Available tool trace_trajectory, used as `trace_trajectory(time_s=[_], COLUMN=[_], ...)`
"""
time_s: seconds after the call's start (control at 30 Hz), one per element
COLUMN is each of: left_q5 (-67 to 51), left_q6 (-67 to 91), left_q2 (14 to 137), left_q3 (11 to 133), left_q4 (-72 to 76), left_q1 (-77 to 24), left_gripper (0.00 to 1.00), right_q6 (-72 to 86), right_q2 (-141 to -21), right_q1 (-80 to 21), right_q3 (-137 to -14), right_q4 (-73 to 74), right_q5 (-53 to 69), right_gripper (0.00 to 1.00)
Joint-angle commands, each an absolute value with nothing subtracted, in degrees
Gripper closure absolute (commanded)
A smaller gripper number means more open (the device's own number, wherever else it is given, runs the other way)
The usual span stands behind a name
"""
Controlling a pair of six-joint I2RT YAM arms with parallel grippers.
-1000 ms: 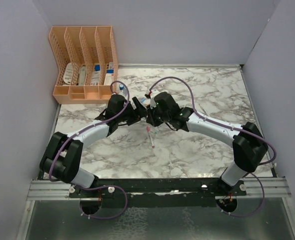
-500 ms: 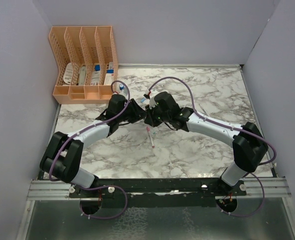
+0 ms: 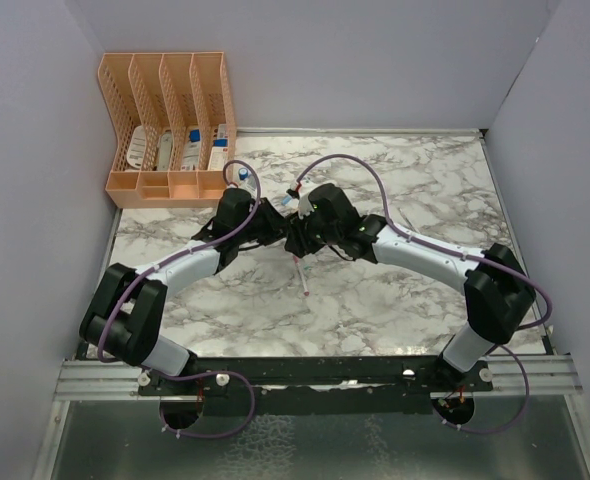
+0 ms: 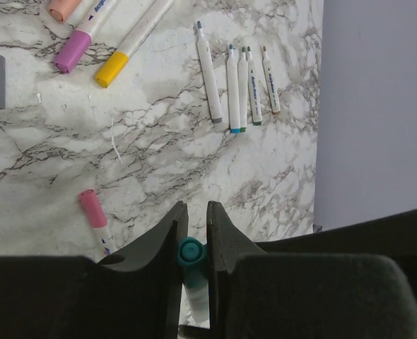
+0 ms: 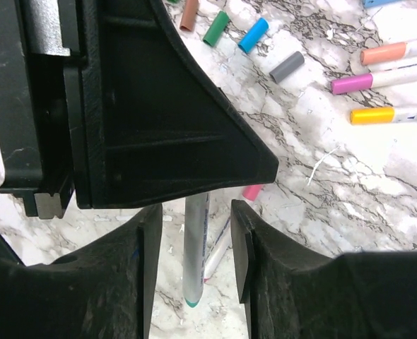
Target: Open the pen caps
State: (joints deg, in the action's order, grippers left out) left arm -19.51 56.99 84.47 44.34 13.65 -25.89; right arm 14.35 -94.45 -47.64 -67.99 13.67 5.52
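**Over the marbled worktop [image 3: 415,200], one pen waits between two grippers**

Across the worktop's middle, in front of the orange organiser [image 3: 165,120], both arms meet nose to nose. The left gripper [image 4: 193,233] is pinched narrow on the teal cap [image 4: 190,251], which it holds clear of the surface with the white pen [image 5: 194,261] running out of it. That barrel passes between the fingers of the right gripper [image 5: 194,212], which stands partly open with a gap showing on each side of the barrel, so it holds nothing.

The step in hand looks like pulling this cap off. To do it well, the right gripper should probably close squarely on the barrel near the cap and grip firmly before any pull. The two arms should then draw apart straight along the pen's length. A sideways tug would likely bend the pen or let the smooth barrel slip.

Loose caps [image 5: 254,35] in brown, green, blue and grey lie on the worktop nearby, and a pink-capped pen [image 4: 92,208] lies beneath.
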Motion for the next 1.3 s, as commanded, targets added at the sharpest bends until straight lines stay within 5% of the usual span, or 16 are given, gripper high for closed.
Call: trace_trajectory(time_s=[0.0,0.33,0.53,1.27], left_q5=[-20.61,-20.74,-20.33,-19.37], left_q6=[56.70,57.17,57.22,54.72], left_q2=[84.00,83.81,83.74,94.63], left_q3=[45.88,47.10,46.96,62.55], left_q4=[14.65,14.71,14.70,14.23], left_q1=[-26.26,-27.55,-27.82,-18.94], left_gripper=[1.00,1.00,1.00,1.00], right_q6=[14.22,15.10,15.29,19.73], right_q2=[-95.60,-96.97,-96.46,-81.37], right_q1=[-47.64,-47.64,-47.63,-46.78], right_q3=[-69.39,-70.00,-70.00,-56.09], right_q4=[13.43,12.41,12.33,22.68], right_q5=[7.12,7.60,6.66,-1.81], right_gripper=[0.56,0.65,0.98,0.99])
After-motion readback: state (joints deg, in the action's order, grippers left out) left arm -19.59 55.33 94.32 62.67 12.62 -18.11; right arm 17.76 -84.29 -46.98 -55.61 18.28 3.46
